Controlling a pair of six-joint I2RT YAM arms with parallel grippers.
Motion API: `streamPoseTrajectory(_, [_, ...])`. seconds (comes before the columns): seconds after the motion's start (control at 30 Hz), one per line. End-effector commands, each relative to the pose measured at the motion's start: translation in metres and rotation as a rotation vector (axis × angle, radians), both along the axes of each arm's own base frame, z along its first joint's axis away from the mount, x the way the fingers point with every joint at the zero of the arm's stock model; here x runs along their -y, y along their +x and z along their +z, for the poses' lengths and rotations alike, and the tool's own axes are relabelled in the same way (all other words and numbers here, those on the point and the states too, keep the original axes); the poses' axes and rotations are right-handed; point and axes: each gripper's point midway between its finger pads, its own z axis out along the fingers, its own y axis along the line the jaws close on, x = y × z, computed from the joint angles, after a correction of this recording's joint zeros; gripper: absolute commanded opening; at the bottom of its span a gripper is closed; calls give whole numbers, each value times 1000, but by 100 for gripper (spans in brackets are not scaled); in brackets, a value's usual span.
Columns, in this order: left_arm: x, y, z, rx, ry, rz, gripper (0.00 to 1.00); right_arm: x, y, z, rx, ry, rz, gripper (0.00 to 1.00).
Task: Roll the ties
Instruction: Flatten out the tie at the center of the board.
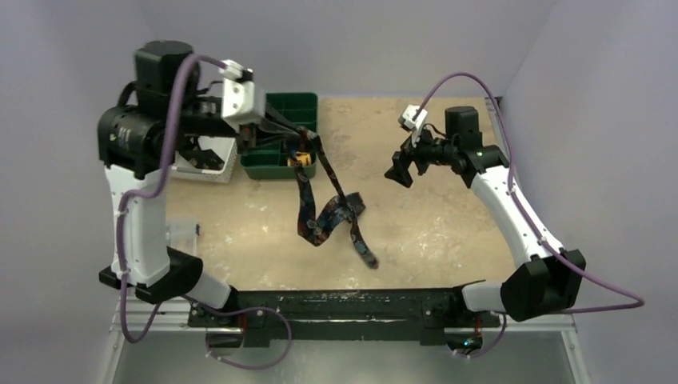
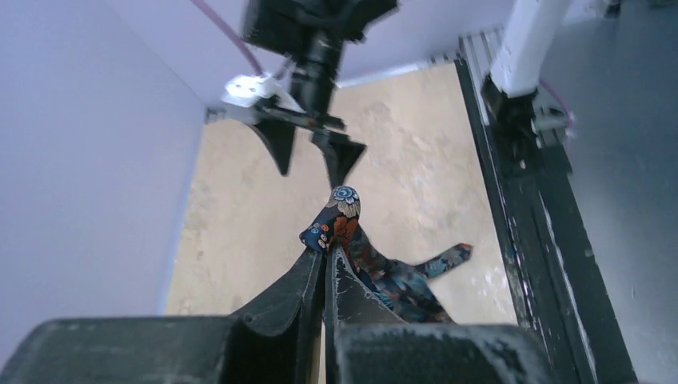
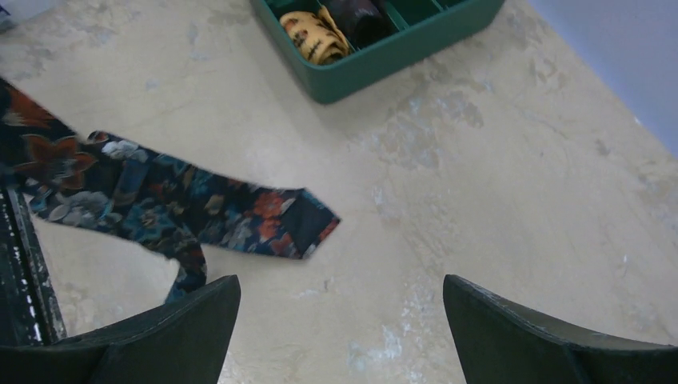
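Note:
A dark navy tie (image 1: 329, 214) with multicoloured print hangs from my left gripper (image 1: 297, 134), which is raised beside the green tray. The tie's lower part lies folded on the table, its narrow tail (image 1: 368, 256) reaching toward the near edge. In the left wrist view, the left gripper (image 2: 328, 250) is shut on the tie, whose folded middle sticks out past the tips. My right gripper (image 1: 403, 170) hovers open to the right of the tie, holding nothing. From the right wrist, the gripper (image 3: 342, 320) stands wide above bare table, with the tie's wide end (image 3: 264, 216) just ahead on the left.
The green tray (image 3: 384, 60) at the back holds a rolled yellow tie (image 3: 314, 34) and a dark rolled one (image 3: 357, 14). A white container (image 1: 204, 164) stands left of the tray (image 1: 292, 102). A black rail (image 1: 352, 308) runs along the near edge.

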Motion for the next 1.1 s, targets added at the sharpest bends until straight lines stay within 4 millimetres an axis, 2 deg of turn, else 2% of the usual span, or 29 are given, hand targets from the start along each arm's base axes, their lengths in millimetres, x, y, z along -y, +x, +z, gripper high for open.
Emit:
streamPoseTrajectory(0.0, [-22,-21,96,41,-299,-84,0,-23,-18,17,87,15,111,99])
streamPoseTrajectory(0.07, [-38,-24,113,81,-318,-129,0,-26,-23,-2,75,-30,144,99])
streamPoseTrajectory(0.1, [-43,-23,105,21,-285,-134,0,-27,-24,-9,69,-46,158,99])
streamPoseTrajectory(0.2, [-54,-20,67,-231,-131,-184,0,-36,-29,-29,51,-95,251,99])
streamPoseTrajectory(0.23, [-58,-13,53,-280,-117,-149,0,-38,-31,-39,36,-123,283,97])
streamPoseTrajectory(0.33, [-69,-5,9,-202,-96,-34,0,-41,-40,-69,-79,-181,367,88])
streamPoseTrajectory(0.4, [-77,1,-17,-320,-106,22,0,-37,-49,-90,-174,-219,388,85])
streamPoseTrajectory(0.47, [-82,-2,-41,-333,-110,71,0,-31,-55,-106,-219,-266,384,83])
streamPoseTrajectory(0.57, [-83,-9,-75,-419,-117,85,0,-32,-58,-117,-220,-304,364,82])
streamPoseTrajectory(0.67, [-83,-15,-94,-511,-120,94,2,-50,-64,-123,-254,-323,350,84])
streamPoseTrajectory(0.77, [-84,-7,-97,-729,-130,134,14,-64,-59,-136,-270,-365,300,84])
streamPoseTrajectory(0.87, [-83,-6,-100,-884,-137,164,25,-71,-50,-138,-292,-358,261,84])
streamPoseTrajectory(0.9, [-83,-7,-102,-948,-140,176,61,-72,-50,-137,-294,-348,256,84])
streamPoseTrajectory(0.93, [-83,-5,-107,-1042,-145,192,83,-72,-51,-136,-293,-341,251,85])
streamPoseTrajectory(0.97, [-82,-4,-113,-1131,-150,206,90,-70,-52,-136,-289,-345,244,85])
streamPoseTrajectory(1.07, [-83,-9,-119,-1204,-196,231,94,-67,-57,-134,-283,-338,235,87])
